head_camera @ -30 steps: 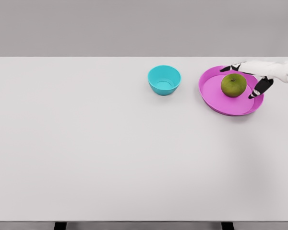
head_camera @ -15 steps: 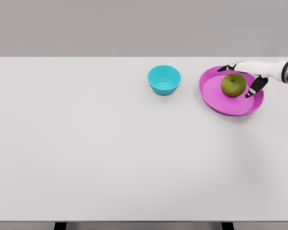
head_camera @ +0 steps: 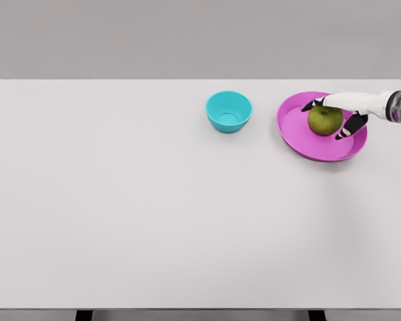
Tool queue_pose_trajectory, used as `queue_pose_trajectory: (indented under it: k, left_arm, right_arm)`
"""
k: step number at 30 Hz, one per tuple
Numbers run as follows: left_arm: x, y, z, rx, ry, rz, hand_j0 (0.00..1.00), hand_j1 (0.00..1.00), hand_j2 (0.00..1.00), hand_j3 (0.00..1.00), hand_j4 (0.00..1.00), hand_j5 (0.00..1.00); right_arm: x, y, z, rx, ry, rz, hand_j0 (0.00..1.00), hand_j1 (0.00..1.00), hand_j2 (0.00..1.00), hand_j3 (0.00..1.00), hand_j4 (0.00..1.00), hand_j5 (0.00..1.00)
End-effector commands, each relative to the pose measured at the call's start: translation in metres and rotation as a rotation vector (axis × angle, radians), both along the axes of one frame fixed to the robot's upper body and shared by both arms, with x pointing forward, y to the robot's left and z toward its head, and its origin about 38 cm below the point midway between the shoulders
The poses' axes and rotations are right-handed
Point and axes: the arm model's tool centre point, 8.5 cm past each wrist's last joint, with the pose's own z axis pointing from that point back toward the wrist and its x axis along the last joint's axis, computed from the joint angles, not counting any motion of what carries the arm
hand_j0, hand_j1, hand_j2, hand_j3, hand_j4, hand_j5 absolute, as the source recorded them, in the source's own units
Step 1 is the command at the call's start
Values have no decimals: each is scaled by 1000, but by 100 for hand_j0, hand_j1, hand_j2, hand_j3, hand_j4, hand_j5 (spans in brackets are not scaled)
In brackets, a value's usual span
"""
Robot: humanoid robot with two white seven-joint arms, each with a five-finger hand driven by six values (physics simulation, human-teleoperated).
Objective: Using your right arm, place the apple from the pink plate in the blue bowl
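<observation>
A wide white table [head_camera: 154, 214] fills the view from the robot's head, seen from above against a plain grey wall. At the far right, the right hand [head_camera: 342, 110] reaches in from the picture's right edge on a white arm, and its dark-tipped fingers [head_camera: 313, 104] are cupped around a green apple [head_camera: 324, 121]: some fingers curve over the far side while the thumb comes round the near side. The fingers look close against the fruit, though it cannot be told whether they press it firmly yet. The apple sits on the pink plate [head_camera: 307, 144], near the plate's middle, so the task seems to be at its grasping step. Nothing has been lifted; the carry to the left and the release are left to do. The blue bowl [head_camera: 228, 111] stands apart from the plate, to its left, and holds nothing. The apple is round, dull green with a brownish blush. The plate is a smooth, glossy, shallow magenta disc with a raised rim. The bowl is small, turquoise, with sloping walls. The left arm is out of view.
</observation>
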Motion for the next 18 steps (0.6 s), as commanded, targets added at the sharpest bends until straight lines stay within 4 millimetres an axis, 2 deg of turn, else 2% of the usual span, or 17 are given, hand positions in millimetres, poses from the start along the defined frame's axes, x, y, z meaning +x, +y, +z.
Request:
queue_pose_trajectory:
  k: [1,3,5,9,15,18]
  left_arm:
    - [0,0,0,0,-1,0,100,100,100,100,100,100]
    - [0,0,0,0,1,0,100,100,100,100,100,100]
    - [0,0,0,0,1,0,100,100,100,100,100,100]
    - [0,0,0,0,1,0,100,100,100,100,100,100]
    - [0,0,0,0,-1,0,100,100,100,100,100,100]
    - [0,0,0,0,1,0,100,100,100,100,100,100]
  right_arm:
    - [0,0,-1,-1,4,1,66,66,66,66,66,66]
    - [0,0,-1,-1,4,-1,56,56,56,56,56,56]
    - [0,0,-1,-1,4,-1,51,51,51,51,51,51]
    - [0,1,0,0,1,3,50,50,50,50,50,50]
    - [2,3,11,9,-27,18,51,51,51,51,51,51]
    - [4,6,23,18,-57,33,51,51,51,51,51,51]
